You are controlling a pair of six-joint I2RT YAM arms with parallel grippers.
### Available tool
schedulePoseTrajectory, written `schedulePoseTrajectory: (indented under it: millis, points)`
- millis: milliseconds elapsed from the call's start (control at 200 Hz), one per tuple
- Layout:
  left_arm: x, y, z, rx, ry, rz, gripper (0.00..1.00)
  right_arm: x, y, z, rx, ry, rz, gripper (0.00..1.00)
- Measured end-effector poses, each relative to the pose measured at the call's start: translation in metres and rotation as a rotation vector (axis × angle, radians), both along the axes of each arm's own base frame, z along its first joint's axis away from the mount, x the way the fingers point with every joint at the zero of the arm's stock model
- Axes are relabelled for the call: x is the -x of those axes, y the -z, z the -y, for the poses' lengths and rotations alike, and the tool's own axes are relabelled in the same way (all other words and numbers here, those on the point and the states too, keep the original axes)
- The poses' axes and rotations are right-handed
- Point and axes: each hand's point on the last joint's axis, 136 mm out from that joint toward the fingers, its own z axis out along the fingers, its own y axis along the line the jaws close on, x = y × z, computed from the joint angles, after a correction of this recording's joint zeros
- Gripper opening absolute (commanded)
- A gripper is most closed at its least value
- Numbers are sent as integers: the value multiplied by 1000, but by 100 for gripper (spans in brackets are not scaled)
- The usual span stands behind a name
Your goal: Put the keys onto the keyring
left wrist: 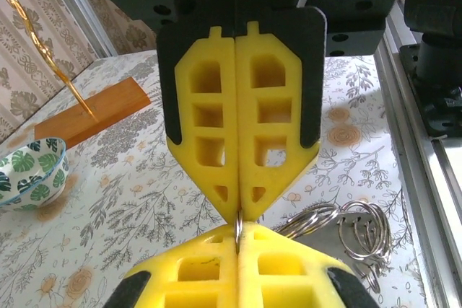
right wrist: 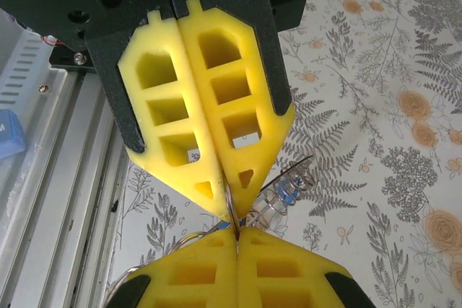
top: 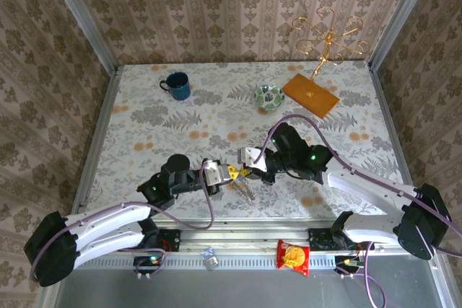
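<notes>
L-gripper [top: 229,172], R-gripper [top: 246,172] on keyring [left wrist: 237,223] (tip-to-tip)

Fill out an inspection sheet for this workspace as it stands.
Surface: floral tablecloth, flat, no spills seen.
Job's things: keyring, a thin silvery ring, pinched edge-on between both hands. More silvery loops sit beside it. The keys show as blue flecks among the loops, too small to tell more.
Clutter: blue mug, green bowl, wooden board with a gold wire stand, and a red snack packet at the near edge.
Hands: left hand and right hand are both shut on the keyring, tip to tip.
Cables: purple cables loop above each arm.
Surroundings: patterned walls.
</notes>
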Motion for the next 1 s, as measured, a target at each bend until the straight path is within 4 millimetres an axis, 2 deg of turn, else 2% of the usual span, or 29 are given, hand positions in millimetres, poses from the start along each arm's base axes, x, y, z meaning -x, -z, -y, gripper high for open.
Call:
schedulePoseTrajectory:
  millis: [90,180,310,535,835,1000]
  points:
    - [-1,0,0,-3,-4,2,0,-2,-2,0,-17,17,-6,27]
    - [-1,0,-2,-1,-11,5,0,-6,-3,4,-58,40,15,30]
    - [-2,-7,-7,39,-26,15,0,-7,9,13,-58,75,-8,33]
    - [-3,-21,-12,113,-39,16,0,-2,10,10,-74,63,-51,41]
    - [0,-31,-11,175,-21,2,0,-1,14,-7,-114,28,-95,42]
    - [-1,-38,-12,203,-17,2,0,-5,11,-14,-142,33,-95,37]
